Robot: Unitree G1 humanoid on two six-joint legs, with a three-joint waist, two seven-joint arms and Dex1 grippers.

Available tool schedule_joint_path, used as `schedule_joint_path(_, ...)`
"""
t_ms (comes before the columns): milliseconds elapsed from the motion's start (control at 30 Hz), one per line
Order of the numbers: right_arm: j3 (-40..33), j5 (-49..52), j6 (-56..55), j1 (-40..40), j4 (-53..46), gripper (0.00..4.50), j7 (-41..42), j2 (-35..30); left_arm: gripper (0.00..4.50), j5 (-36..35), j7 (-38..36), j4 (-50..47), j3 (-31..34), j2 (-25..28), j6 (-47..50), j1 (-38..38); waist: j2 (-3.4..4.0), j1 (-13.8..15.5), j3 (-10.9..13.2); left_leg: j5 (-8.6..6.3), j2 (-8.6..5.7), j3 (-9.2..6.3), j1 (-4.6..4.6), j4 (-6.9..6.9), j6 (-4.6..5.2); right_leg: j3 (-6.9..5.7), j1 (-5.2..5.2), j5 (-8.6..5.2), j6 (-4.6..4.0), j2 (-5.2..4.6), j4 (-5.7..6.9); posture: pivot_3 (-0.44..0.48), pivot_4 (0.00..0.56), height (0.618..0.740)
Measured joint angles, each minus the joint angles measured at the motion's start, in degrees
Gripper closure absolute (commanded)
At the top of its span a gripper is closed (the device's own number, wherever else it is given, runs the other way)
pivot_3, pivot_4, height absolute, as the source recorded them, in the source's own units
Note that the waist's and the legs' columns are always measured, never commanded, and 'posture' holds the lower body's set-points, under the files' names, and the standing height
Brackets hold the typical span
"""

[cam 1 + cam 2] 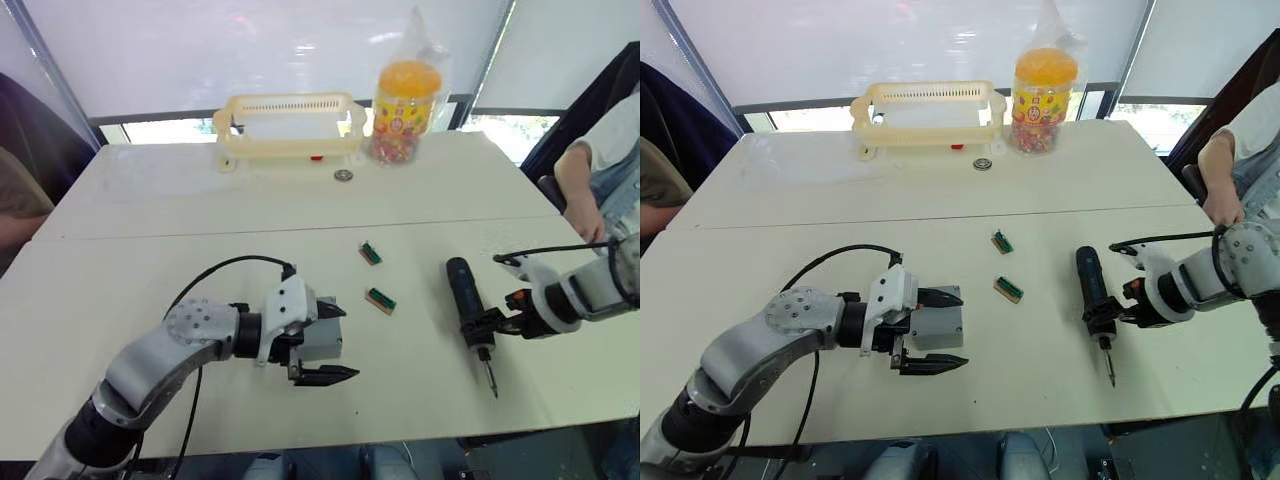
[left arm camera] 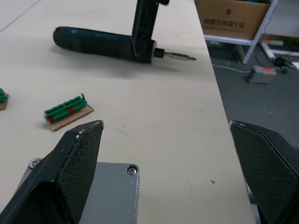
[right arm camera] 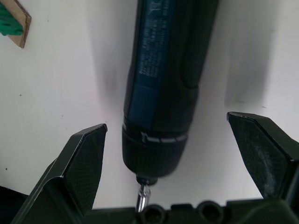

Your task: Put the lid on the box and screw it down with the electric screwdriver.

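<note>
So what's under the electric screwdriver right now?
The long black-and-dark-blue pen-shaped electric screwdriver lies flat on the bare white table. The right hand straddles its bit end, open. Its underside is hidden.

You can tell that the lid is on the box [image 1: 936,327]; the left gripper [image 1: 940,330] hides only part of it.
</note>
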Motion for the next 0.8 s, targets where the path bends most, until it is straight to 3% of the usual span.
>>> schedule_joint_path(100,0.1,-0.1,-0.3,1.2,-2.6,0.87,-2.9,0.2,0.00,0.1,1.7,0.0,-0.1,-0.9,0.2,0.4,-0.13,0.1,-0.1,0.00,0.00,-0.05,0.03,0.02,0.00,-0.04,0.08,0.00,0.00,0.00,-0.01,0.000,0.150,0.740)
schedule_joint_path(233,-0.7,-0.9,-0.6,4.0,-6.3,2.68,-5.1,0.2,0.00,0.3,3.1,0.0,0.1,-1.1,0.2,0.9,-0.37,0.1,-0.2,-0.01,0.00,-0.13,0.23,0.01,0.01,-0.12,0.33,-0.01,0.00,0.02,-0.08,0.000,0.150,0.740)
schedule_joint_path(467,-7.9,-2.9,0.0,4.9,-2.3,2.73,-6.0,4.6,0.00,0.1,0.7,5.4,5.5,3.6,-0.5,0.9,-0.46,-0.2,-0.3,-0.01,0.02,-0.05,0.39,0.02,0.01,-0.06,0.46,-0.02,-0.02,0.07,-0.11,0.000,0.150,0.740)
schedule_joint_path(600,-15.2,-7.2,-4.1,4.5,-0.1,2.73,-2.7,6.7,0.00,-1.6,-2.4,10.3,10.1,6.2,-0.5,0.2,-0.03,-0.3,-0.1,-0.01,0.02,0.09,0.38,-0.01,0.03,0.05,0.32,-0.01,0.02,0.06,-0.03,0.000,0.150,0.740)
schedule_joint_path(800,-32.6,-11.8,-29.8,11.4,-20.4,2.73,6.5,15.2,0.00,-2.8,-8.3,16.9,11.4,8.3,-0.8,-4.9,0.03,-0.2,-0.1,-0.03,0.07,-0.08,0.05,-0.06,0.05,-0.02,-0.07,0.02,0.06,0.27,0.19,0.000,0.150,0.740)
